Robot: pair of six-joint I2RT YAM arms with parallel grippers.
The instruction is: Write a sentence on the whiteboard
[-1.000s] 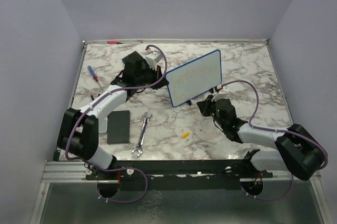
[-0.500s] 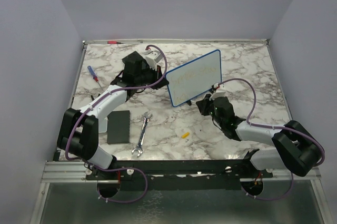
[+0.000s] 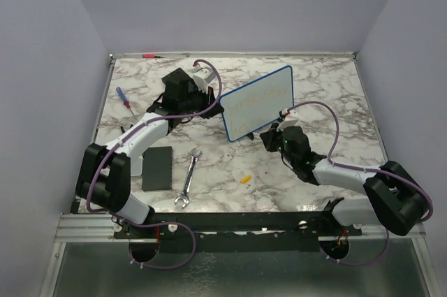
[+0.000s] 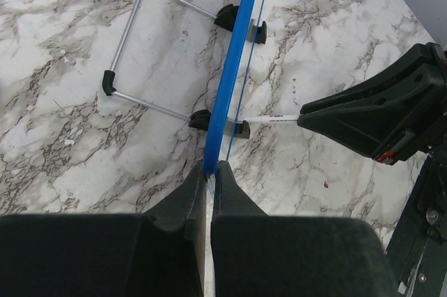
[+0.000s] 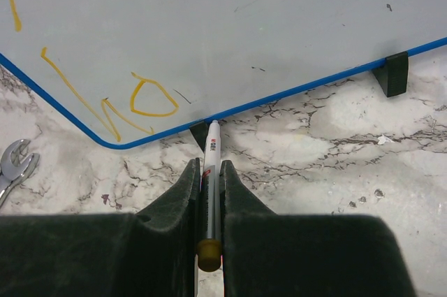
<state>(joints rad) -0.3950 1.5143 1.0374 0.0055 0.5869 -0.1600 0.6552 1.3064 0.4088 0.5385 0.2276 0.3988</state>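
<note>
Whiteboard (image 3: 257,103) upright on its feet, just past 12 o'clock of table (image 3: 328,87) centre, white face turned toward 5 o'clock. Sentence (image 5: 150,113) in yellow strokes across that face, thin and hard to read from above. Left gripper (image 4: 211,171) on blue frame at board's 9 o'clock edge, fingers closed tight on either side of it. Right gripper (image 5: 209,171) at 5 o'clock of board, fingers closed on marker (image 5: 211,145), held lengthwise between them, tip toward 12 o'clock in wrist view. Tip right at lower frame, beside a black foot and at 4 o'clock of nearest yellow letters; contact with white face not clear. Wire stand (image 4: 126,31) behind board, flat on marble. Wrench (image 3: 188,178) at 7 o'clock of board, well apart; black pad (image 3: 158,168) at wrench's 9 o'clock. Small yellow piece (image 3: 245,178) at 6 o'clock of board. Screwdriver (image 3: 123,97) near table's 9 o'clock edge.
</note>
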